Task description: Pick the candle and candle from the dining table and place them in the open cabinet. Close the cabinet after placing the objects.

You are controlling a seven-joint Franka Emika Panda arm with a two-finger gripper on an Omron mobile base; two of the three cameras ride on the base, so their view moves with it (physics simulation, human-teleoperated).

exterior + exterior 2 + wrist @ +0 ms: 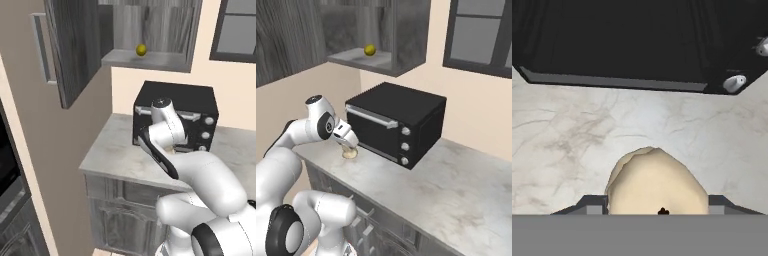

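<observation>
A squat cream candle sits between my gripper's two fingers, which press against its sides. In the right base view the gripper points down with the candle at the marble counter's surface, just in front of the black oven's left corner. I cannot tell whether the candle rests on the counter or hangs just above it. The dark grey cabinet hangs above with its door swung open to the left and its shelf exposed. The dining table is out of view.
A small yellow ball lies on the cabinet shelf. A black oven with silver knobs stands on the small marble counter. A window is at the upper right, and a tall dark appliance at the far left.
</observation>
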